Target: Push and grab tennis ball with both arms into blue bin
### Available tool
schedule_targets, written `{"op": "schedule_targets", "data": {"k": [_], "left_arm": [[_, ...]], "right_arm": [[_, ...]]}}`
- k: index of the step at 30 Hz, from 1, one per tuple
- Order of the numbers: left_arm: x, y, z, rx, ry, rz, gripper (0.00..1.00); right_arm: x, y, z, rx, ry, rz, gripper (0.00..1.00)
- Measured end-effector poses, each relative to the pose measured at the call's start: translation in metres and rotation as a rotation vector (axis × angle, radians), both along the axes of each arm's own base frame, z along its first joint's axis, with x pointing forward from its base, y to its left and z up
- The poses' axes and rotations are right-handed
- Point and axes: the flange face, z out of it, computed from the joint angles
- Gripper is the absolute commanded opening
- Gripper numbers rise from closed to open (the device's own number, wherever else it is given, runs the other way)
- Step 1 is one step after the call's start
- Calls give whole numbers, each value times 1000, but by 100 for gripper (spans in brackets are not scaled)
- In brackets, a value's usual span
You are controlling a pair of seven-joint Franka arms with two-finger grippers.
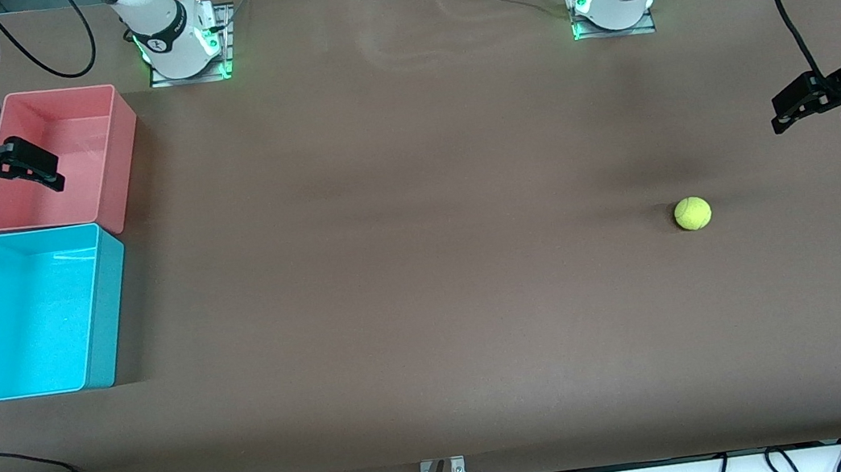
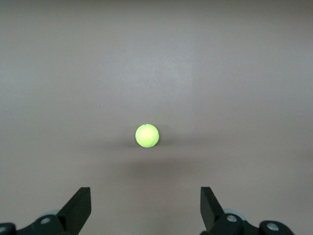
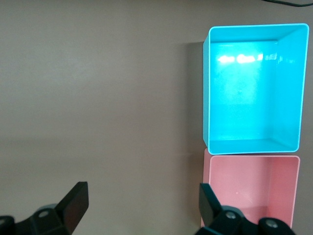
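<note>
We are at the opening push: our left gripper [image 1: 786,113], jaws spread, must sweep the tennis ball [image 1: 692,213] toward the blue bin [image 1: 105,310] (right gripper [image 1: 47,173], also spread, hangs over bare table beside the bins).

Left arm reached out from base at table's left-arm end, wrist up in air at that edge of front view. Left gripper [image 1: 785,113] hung above bare tabletop, fingers [image 2: 78,208] spread wide, nothing between them. Right arm reached out to table's right-arm end, wrist also raised. Right gripper [image 1: 47,173] hung over bare table beside bins, fingers [image 3: 74,200] likewise spread wide, empty. Both grippers pointed straight down.
</note>
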Motion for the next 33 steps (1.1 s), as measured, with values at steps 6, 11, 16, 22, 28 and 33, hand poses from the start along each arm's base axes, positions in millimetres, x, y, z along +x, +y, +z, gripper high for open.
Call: {"op": "schedule_targets", "data": {"k": [6,11,16,22,28,33], "left_arm": [[0,0,0,0,-1,33,0],[0,0,1,0,-1,48,0],[0,1,0,0,-1,173,0],[1,1,-5,1,9,383,0],[7,4,-26,16,47,679,0],[16,10,-58,45,98,895,0]], "right_arm": [[0,0,0,0,0,0,100],[0,0,0,0,0,0,100],[0,0,0,0,0,0,100],[0,0,0,0,0,0,100],[0,0,0,0,0,0,100],[0,0,0,0,0,0,100]]}}
